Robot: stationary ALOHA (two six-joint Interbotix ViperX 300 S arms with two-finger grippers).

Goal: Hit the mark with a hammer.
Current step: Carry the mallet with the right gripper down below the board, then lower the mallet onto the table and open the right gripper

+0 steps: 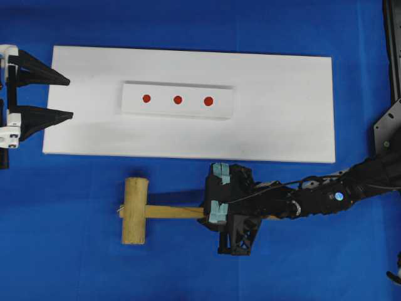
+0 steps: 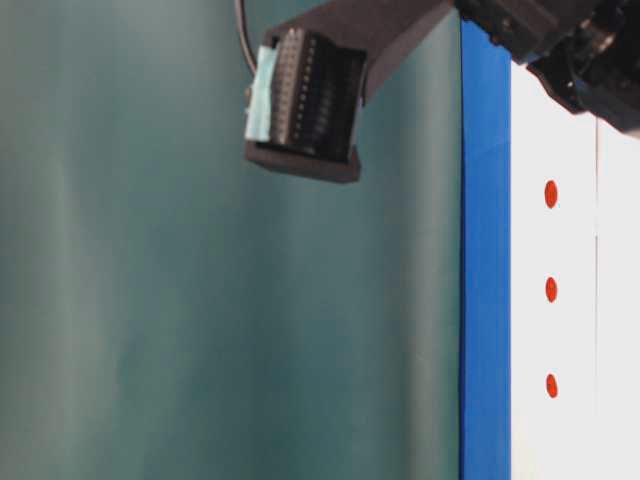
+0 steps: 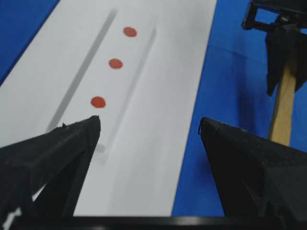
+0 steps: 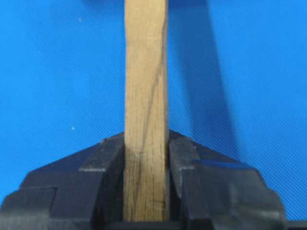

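Observation:
The hammer, a light wooden mallet, lies level over the blue cloth just in front of the white board, head [image 1: 135, 210] to the left and handle [image 4: 145, 72] running right. My right gripper [image 1: 213, 212] [image 4: 146, 143] is shut on the hammer's handle, one finger pressed on each side. Three red marks [image 1: 178, 99] [image 3: 115, 63] sit in a row on a raised white strip [image 1: 177, 111] on the board. My left gripper [image 1: 69, 98] [image 3: 149, 122] stands open at the board's left end with nothing between its fingers. I cannot tell whether the hammer's head touches the cloth.
The white board [image 1: 282, 125] covers the middle of the blue cloth [image 1: 62, 251]. The table-level view is turned sideways and shows a taped black finger [image 2: 305, 105] high up and the marks [image 2: 551, 289] at the right.

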